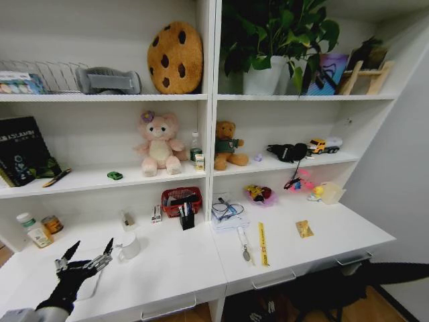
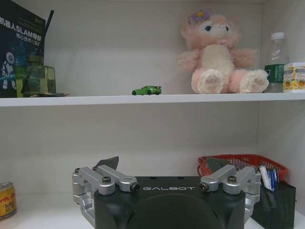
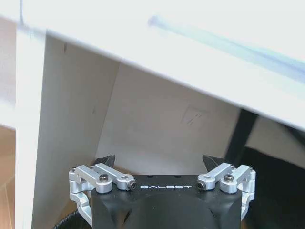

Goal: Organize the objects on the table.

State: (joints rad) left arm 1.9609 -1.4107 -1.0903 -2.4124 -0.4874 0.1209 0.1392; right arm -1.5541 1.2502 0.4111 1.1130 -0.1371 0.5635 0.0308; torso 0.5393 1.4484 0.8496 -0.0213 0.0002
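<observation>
The white table (image 1: 315, 249) carries small clutter: a white mug (image 1: 129, 247), a black pen holder (image 1: 187, 219), a red basket (image 1: 181, 198), a yellow strip (image 1: 263, 243), a yellow card (image 1: 304, 229) and a pen on a small stack (image 1: 228, 213). A tiny green toy car (image 1: 114, 176) (image 2: 147, 90) sits on the shelf above, with a green container (image 2: 34, 78) farther along it. My left gripper (image 1: 92, 245) (image 2: 162, 164) hovers open and empty over the table's left end, just left of the mug. My right gripper (image 3: 158, 161) is open beneath the desk top.
A pink plush (image 1: 159, 144) (image 2: 220, 55), a bear (image 1: 227, 144), books (image 1: 23, 151), a bottle (image 1: 32, 229) and a can (image 1: 51, 224) (image 2: 7, 200) stand along the shelves and back wall. My right arm (image 1: 395, 272) lies low at the table's right front, near a drawer handle (image 1: 273, 280).
</observation>
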